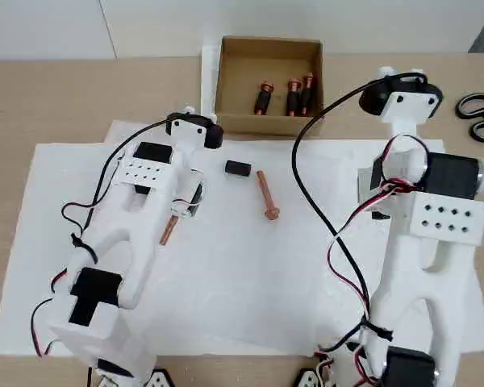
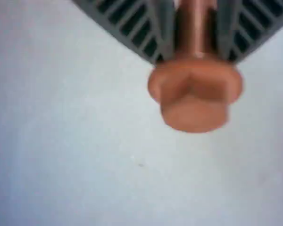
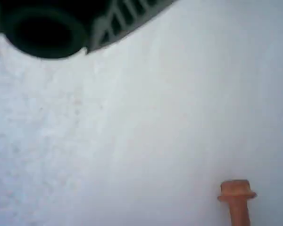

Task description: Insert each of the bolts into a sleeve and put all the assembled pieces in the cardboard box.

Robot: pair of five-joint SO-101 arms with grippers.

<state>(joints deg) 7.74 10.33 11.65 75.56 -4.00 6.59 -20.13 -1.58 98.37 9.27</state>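
Bolt (image 2: 195, 89) in left gripper (image 2: 196, 33); sleeve (image 3: 45, 30), right gripper (image 3: 56, 19).

**Pale wooden table under a white sheet, with a white wall behind**

A light wooden table (image 1: 48, 89) fills the high view, its grain running side to side. A wide white sheet (image 1: 242, 306), slightly rough, covers most of the tabletop. Black-handled scissors (image 1: 479, 114) lie on bare wood at the table's right edge. Behind the far edge is a plain white wall (image 1: 145, 24) with thin seams. The light is soft and even, and shadows are faint.
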